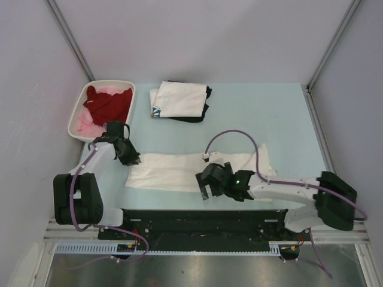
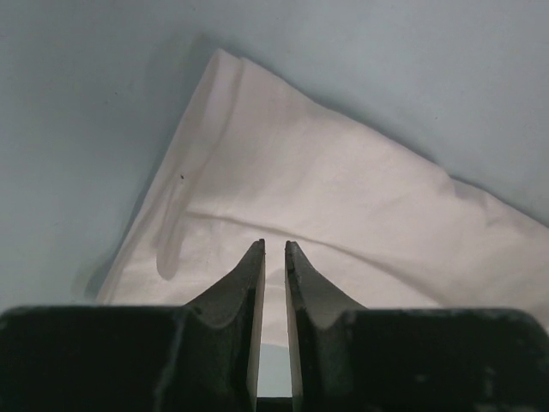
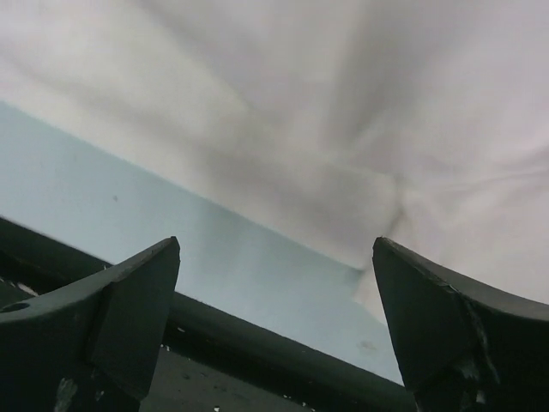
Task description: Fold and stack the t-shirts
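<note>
Left gripper (image 2: 274,249) — fingers nearly closed, nothing between, over cream t-shirt (image 1: 179,170) corner | right gripper (image 3: 274,283) — jaws wide apart, shirt edge just ahead | folded stack (image 1: 179,100) well beyond both | basin (image 1: 81,104) with red shirt (image 1: 108,103), beyond left gripper

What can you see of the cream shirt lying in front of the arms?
The cream shirt is soft plain cloth, lying flat on the pale blue table as a long, partly folded band with a few creases. The left gripper sits at its left end, fingers nearly closed just above the cloth in the wrist view; whether it pinches fabric is unclear. The right gripper hangs open over the near edge, not gripping it.
</note>
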Available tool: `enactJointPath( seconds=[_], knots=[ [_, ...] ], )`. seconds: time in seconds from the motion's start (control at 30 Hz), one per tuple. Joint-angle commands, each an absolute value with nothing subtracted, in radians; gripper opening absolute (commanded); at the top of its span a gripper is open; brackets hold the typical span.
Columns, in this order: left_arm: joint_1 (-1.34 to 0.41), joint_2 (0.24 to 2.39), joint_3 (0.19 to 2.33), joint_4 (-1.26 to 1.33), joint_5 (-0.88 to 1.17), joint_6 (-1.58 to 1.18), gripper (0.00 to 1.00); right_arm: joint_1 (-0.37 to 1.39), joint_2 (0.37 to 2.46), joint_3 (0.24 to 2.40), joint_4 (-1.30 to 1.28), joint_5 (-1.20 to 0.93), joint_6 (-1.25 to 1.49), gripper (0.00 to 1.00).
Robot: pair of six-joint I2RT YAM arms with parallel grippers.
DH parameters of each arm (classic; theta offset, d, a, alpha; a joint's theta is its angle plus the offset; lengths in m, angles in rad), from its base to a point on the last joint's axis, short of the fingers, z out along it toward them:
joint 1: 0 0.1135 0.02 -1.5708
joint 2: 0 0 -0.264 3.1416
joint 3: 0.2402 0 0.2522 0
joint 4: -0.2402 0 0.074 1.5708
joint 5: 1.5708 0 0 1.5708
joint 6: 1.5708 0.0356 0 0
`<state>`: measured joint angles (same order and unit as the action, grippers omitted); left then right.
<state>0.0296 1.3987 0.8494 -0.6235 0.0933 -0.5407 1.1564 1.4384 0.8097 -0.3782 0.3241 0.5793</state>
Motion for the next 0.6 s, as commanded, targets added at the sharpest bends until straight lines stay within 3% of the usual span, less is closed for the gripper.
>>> enactJointPath(
  seconds=[0.0, 0.17, 0.4, 0.57],
  knots=[
    [0.038, 1.336, 0.848, -0.606, 0.133, -0.52, 0.19, 1.085, 1.201, 0.838, -0.621, 0.662, 0.753, 1.0],
    [0.038, 1.237, 0.822, -0.572, 0.179, -0.531, 0.2, 0.733, 1.02, 0.781, -0.667, 0.578, 0.769, 1.0],
    [0.038, 1.144, 0.802, -0.574, 0.265, -0.54, 0.23, 0.347, 0.971, 0.677, -0.71, 0.407, 0.893, 1.0],
    [0.038, 1.131, 0.792, -0.554, 0.34, -0.54, 0.26, 0.304, 0.939, 0.586, -0.722, 0.318, 1.007, 1.0]
  ],
)
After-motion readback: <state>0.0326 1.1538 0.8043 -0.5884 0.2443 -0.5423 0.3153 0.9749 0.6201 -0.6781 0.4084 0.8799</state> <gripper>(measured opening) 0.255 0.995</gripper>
